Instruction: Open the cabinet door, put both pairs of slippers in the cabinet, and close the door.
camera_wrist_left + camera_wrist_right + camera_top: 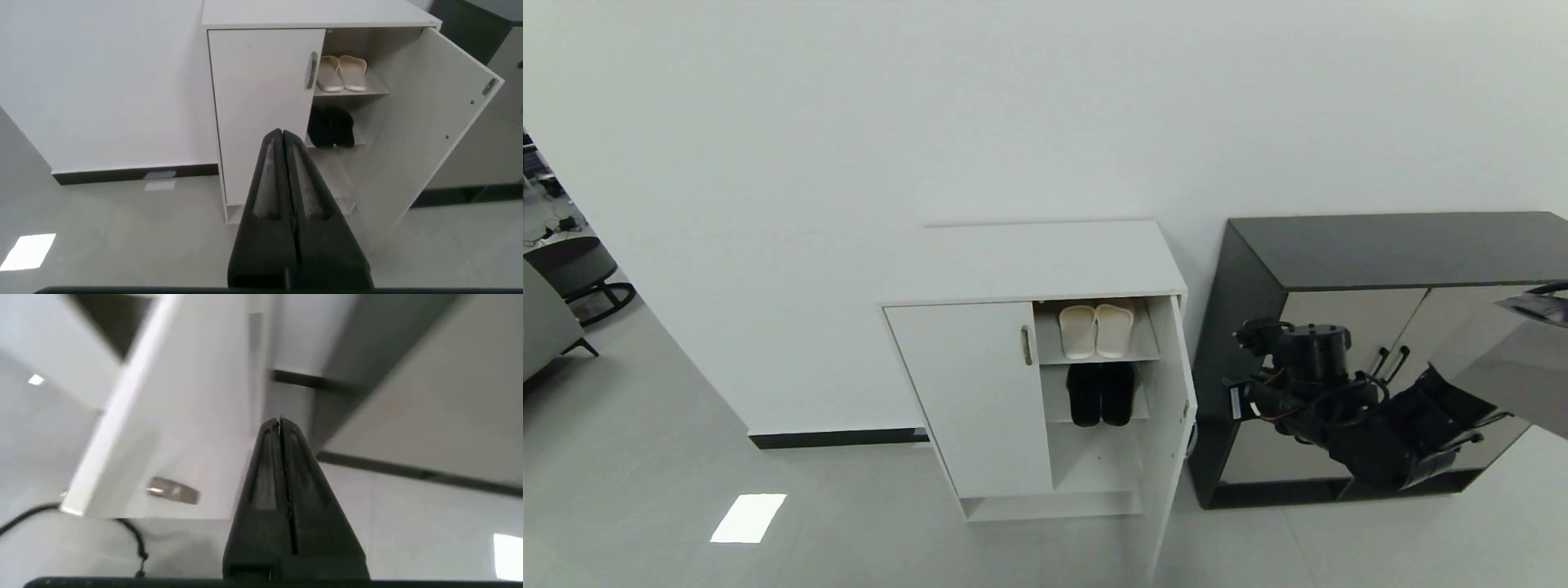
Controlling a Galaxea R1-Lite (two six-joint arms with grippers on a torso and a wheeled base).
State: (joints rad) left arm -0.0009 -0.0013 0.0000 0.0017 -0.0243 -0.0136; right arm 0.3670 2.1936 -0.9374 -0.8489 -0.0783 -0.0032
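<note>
The white cabinet [1029, 261] stands against the wall with its right door [1172, 425] swung open and its left door [968, 392] closed. A cream pair of slippers [1096, 330] lies on the top shelf, and a black pair [1102, 394] on the shelf below. The left wrist view shows both pairs, cream slippers [341, 72] above black slippers [331, 127], beside the open door [433, 122]. My left gripper [283, 132] is shut and empty, some way in front of the cabinet. My right arm [1307, 392] is behind the open door. My right gripper [280, 423] is shut and empty, close to the door's outer face [188, 416].
A glossy black cabinet [1380, 253] stands right of the white one, just behind my right arm. A metal handle [172, 490] sits on the open door's outer face. A chair [580, 278] is at the far left. Open floor [833, 539] lies in front.
</note>
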